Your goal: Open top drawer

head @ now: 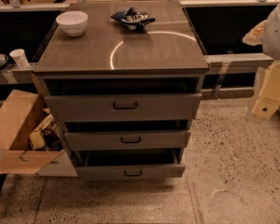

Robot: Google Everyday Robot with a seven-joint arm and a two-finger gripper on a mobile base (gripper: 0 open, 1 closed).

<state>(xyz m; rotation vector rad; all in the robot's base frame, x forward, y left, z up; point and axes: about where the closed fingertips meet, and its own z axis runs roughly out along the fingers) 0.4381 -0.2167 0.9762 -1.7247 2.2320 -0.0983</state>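
Note:
A grey cabinet stands in the middle of the camera view. Its top drawer (84, 108) has the tallest front panel and a small black bar handle (125, 105) at its centre. The drawer is pulled out a little, with a dark gap above the panel under the cabinet top. My gripper (267, 101) shows as pale yellow parts at the right edge, below the white arm shell (277, 29). It is well to the right of the drawer, apart from the handle and touching nothing.
Two shallower drawers (127, 139) (130, 171) below are also partly out. A white bowl (72, 22) and a blue-white crumpled bag (132, 17) lie on the cabinet top. An open cardboard box (16, 125) sits at the left, with a paper cup (19, 57) on a ledge.

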